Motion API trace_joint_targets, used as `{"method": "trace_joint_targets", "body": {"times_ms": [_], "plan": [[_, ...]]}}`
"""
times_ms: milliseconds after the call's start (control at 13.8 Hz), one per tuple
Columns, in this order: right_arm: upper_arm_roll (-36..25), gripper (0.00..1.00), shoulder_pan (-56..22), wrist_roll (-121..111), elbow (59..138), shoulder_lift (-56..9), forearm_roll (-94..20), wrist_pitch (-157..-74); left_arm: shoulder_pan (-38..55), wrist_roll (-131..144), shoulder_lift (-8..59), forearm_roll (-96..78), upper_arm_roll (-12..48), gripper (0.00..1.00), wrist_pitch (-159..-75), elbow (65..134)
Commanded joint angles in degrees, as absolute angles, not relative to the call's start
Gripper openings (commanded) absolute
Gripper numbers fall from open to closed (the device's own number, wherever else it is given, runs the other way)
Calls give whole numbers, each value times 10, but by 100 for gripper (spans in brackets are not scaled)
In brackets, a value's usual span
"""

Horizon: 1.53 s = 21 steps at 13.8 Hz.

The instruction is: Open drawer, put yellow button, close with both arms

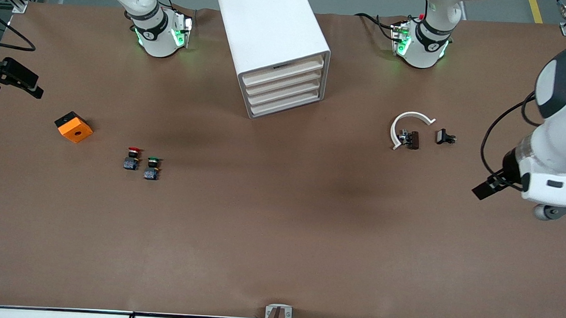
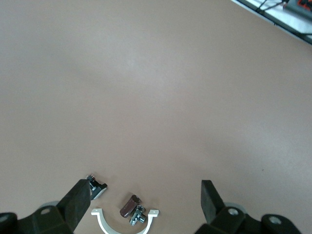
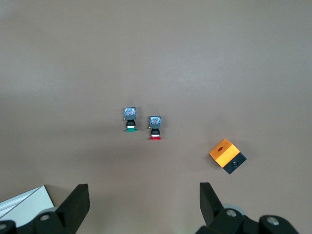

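The drawer (image 1: 285, 69), a shallow cream-fronted tray, sits flush at the white cabinet's (image 1: 270, 27) top. Left claw (image 2: 146, 195) and right claw (image 3: 144, 195) hang spread over bare bench (image 1: 279, 226).

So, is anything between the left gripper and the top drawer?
Only a white curved clip and two small dark parts lie on the table between left gripper and drawer; the drawer's front is unobstructed.
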State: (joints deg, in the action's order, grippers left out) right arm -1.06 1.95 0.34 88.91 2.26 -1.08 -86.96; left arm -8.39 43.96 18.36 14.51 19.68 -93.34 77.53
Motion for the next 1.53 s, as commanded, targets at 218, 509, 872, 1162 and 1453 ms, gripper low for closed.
{"method": "trace_joint_targets", "body": {"times_ms": [218,509,872,1162,1453], "plan": [[-2,100,30,-5,876,16,-1,-860,-126,261,120,111,198,100,-874,785],[-2,100,30,-5,877,16,0,-860,-103,143,20,23,99,100,-874,874],[-2,100,29,-5,877,16,0,-860,-69,115,-45,14,65,100,-874,940],[-2,100,28,-4,877,16,-1,-860,-63,85,-54,14,66,100,-874,947],[-2,100,25,-4,878,15,-1,-860,-62,78,-54,14,83,100,-874,947]]}}
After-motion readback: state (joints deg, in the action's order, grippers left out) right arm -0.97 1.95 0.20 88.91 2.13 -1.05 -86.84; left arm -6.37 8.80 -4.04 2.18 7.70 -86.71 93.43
